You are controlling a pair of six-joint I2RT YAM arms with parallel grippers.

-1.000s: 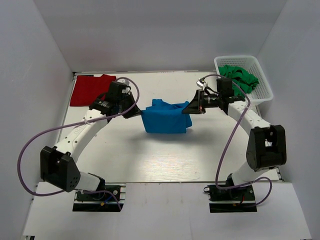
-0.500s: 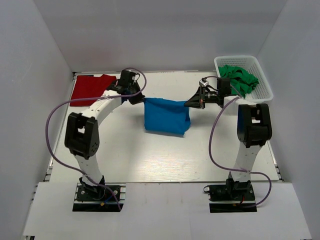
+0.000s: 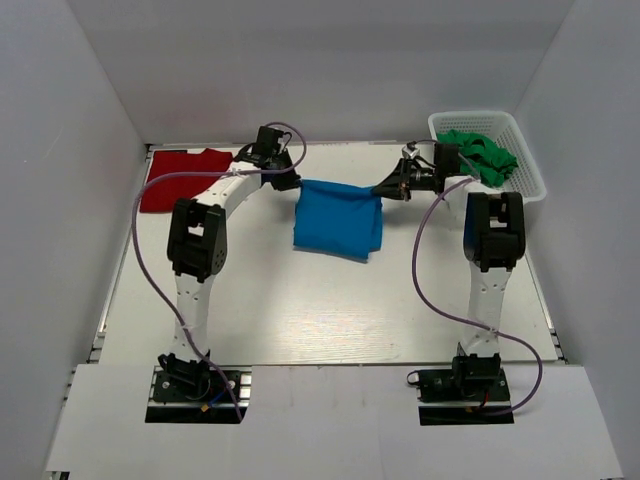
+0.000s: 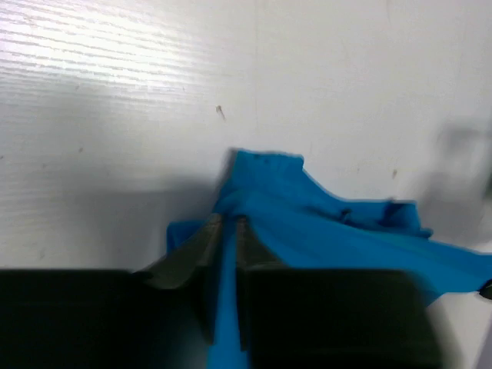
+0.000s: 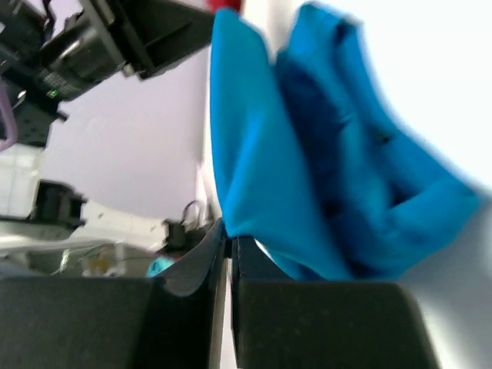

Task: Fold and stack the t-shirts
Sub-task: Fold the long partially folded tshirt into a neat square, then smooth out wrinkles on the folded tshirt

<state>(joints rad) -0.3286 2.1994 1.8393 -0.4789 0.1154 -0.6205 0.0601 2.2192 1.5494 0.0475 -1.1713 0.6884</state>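
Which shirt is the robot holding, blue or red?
The blue shirt, pinched by the left gripper and right gripper. The red shirt lies untouched, far left.

Moved: blue shirt, toward 12 o'clock.
Left gripper and right gripper have reached farther out; cloth still hangs between them.

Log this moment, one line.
left fingers: shut on blue t-shirt | right fingers: same | state: stretched between them | red t-shirt: far left
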